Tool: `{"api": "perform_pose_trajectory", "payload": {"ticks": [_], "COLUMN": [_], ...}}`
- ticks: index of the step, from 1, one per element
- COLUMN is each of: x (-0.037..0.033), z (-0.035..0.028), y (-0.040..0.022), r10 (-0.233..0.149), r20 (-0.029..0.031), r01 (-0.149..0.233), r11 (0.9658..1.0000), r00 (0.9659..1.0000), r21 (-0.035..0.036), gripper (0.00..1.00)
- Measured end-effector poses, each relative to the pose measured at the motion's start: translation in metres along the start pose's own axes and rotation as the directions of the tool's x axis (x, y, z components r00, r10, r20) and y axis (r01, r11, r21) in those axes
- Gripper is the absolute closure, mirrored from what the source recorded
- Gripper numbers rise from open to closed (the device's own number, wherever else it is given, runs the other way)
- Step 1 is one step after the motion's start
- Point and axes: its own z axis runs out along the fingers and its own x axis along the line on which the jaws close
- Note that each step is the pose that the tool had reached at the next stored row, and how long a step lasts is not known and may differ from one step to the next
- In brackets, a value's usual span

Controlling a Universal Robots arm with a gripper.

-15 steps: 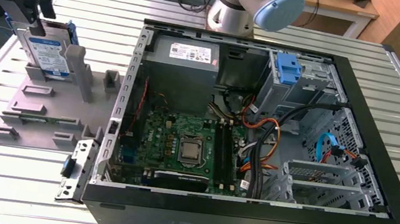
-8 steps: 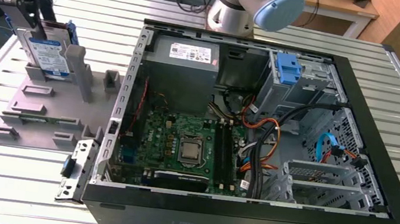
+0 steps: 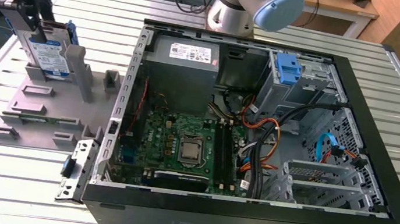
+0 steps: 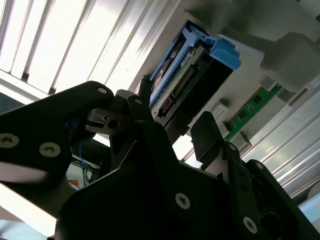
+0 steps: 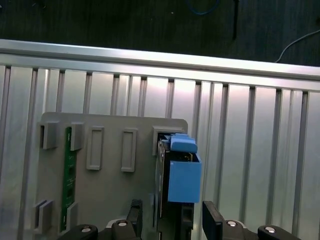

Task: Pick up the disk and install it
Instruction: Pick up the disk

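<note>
**A:** Where is the disk (image 3: pixel 49 54)?

**B:** It stands on edge in a slot of the grey fixture plate (image 3: pixel 41 102). The plate lies on the slatted metal table (image 3: pixel 2 178) at the exterior view's left, outside the open computer case (image 3: pixel 248 213). The disk's white-and-blue label faces outward, and blue rails frame it.

**A:** And the gripper (image 5: pixel 172 215)?

**B:** It is directly over the disk's upper end. In the first wrist view the two dark fingers (image 5: pixel 212 221) stand one on each side of the blue caddy, with the disk between them.

**A:** Are they clamped on it?

**B:** No, they are spread wider than the disk. One finger sits just beside the blue plastic. The other stands apart from the disk's metal side, and the grey plate shows in the gap. The second wrist view agrees: the disk's connector end lies between the fingertips, with a strip of light between it and one finger.

**A:** Is the disk lifted?

**B:** In the exterior view its lower edge sits down among the plate's grey posts.

**A:** Is anything else on the plate?

**B:** A green memory stick (image 5: pixel 69 175) stands on edge in another slot, well apart from the disk.

**A:** And inside the case?

**B:** There is a grey power supply (image 3: pixel 184 57), with a bare blue bracket (image 3: pixel 288 68) near it at the drive bay.
</note>
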Motion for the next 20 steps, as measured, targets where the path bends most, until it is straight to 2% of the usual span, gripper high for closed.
{"api": "perform_pose_trajectory", "payload": {"ticks": [4, 7, 20], "x": [-0.0001, -0.0003, -0.0016], "z": [0.0018, -0.0011, -0.0009], "y": [0.0012, 0.0012, 0.001], "r10": [-0.001, -0.001, -0.001], "r20": [-0.0001, -0.0001, 0.0001], "r01": [0.001, 0.001, 0.001], "r11": [1.0, 1.0, 1.0], "r00": [1.0, 1.0, 1.0], "r21": [0.0005, 0.0006, 0.0005], "gripper": [0.41, 0.41, 0.41]}}
